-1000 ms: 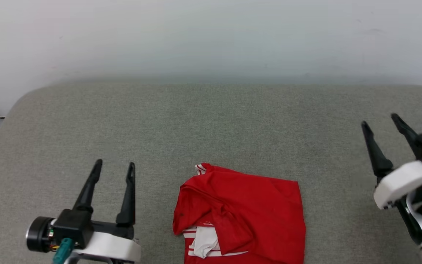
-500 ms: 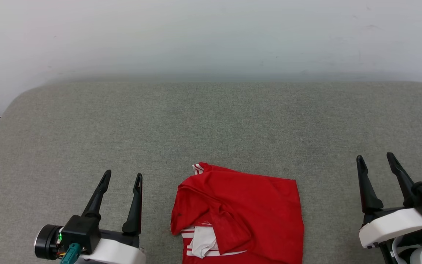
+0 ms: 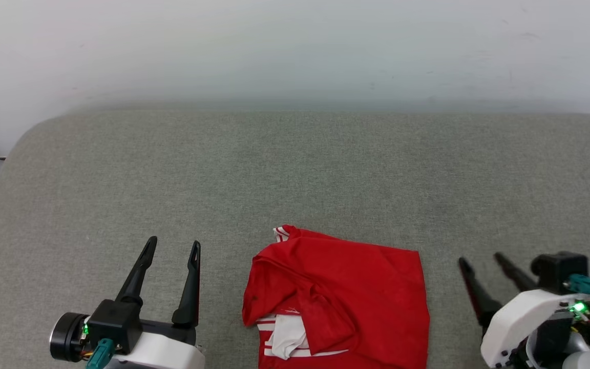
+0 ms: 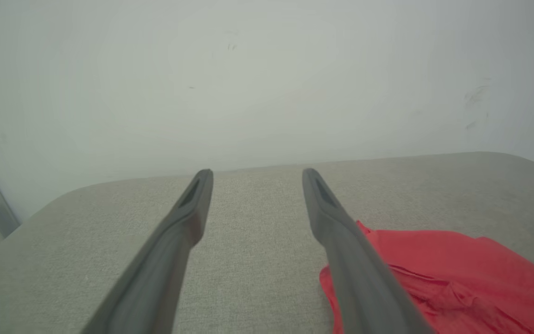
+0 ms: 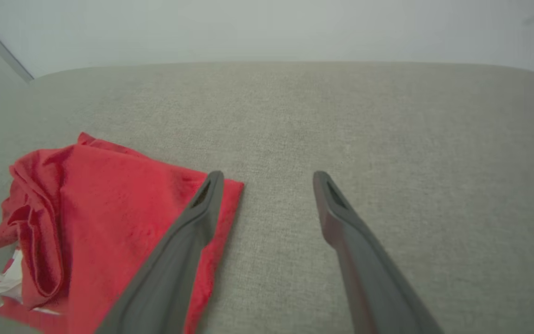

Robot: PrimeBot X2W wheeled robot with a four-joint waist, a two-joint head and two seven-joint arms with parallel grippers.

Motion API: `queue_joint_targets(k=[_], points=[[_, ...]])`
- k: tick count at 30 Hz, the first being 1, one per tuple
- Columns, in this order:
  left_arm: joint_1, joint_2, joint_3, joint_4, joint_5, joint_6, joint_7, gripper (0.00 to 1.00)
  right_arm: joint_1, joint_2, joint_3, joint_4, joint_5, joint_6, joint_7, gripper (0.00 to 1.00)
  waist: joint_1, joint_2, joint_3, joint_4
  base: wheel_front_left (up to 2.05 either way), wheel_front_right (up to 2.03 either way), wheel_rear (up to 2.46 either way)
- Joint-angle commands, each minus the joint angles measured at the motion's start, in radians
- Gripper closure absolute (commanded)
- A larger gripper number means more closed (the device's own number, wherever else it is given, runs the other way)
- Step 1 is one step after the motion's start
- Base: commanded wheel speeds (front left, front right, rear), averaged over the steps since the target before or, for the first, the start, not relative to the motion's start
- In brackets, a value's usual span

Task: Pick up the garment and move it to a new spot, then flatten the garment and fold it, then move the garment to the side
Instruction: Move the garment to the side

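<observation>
Since a second ago the right gripper (image 3: 479, 259) has dropped toward the near edge of the padded surface (image 3: 295, 169), jaws spread and empty, just right of the garment (image 3: 356, 292), which lies at mid near edge. Head view shows its white striped sleeve (image 3: 286, 341); the left wrist view shows plain red cloth. The left gripper (image 3: 174, 242), jaws likewise apart, sits left of it

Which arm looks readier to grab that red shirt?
Probably the right hand: open, close beside the red shirt and angled toward it. The left hand, also open, points straight past it.
</observation>
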Motion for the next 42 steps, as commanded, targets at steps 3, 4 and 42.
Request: queue_joint_targets(k=[3,4,42], points=[[-0.004,-0.001,0.001,0.006,-0.022,-0.004,-0.002,0.00,0.024,-0.016,0.029,-0.036,0.065,-0.001,0.212,0.00,0.0000,0.0000,0.003,0.006,0.00,0.00,0.00],[-0.007,-0.002,0.001,0.005,-0.025,-0.003,-0.002,0.00,0.026,-0.022,0.040,-0.050,0.078,-0.001,0.279,0.00,0.0000,0.0000,0.005,0.008,0.00,0.00,0.00],[-0.093,0.021,-0.074,0.043,-0.001,-0.006,-0.002,0.00,-0.110,0.024,0.104,0.170,-0.014,-0.002,0.546,1.00,0.0000,0.0000,0.108,0.123,0.00,0.00,0.00]])
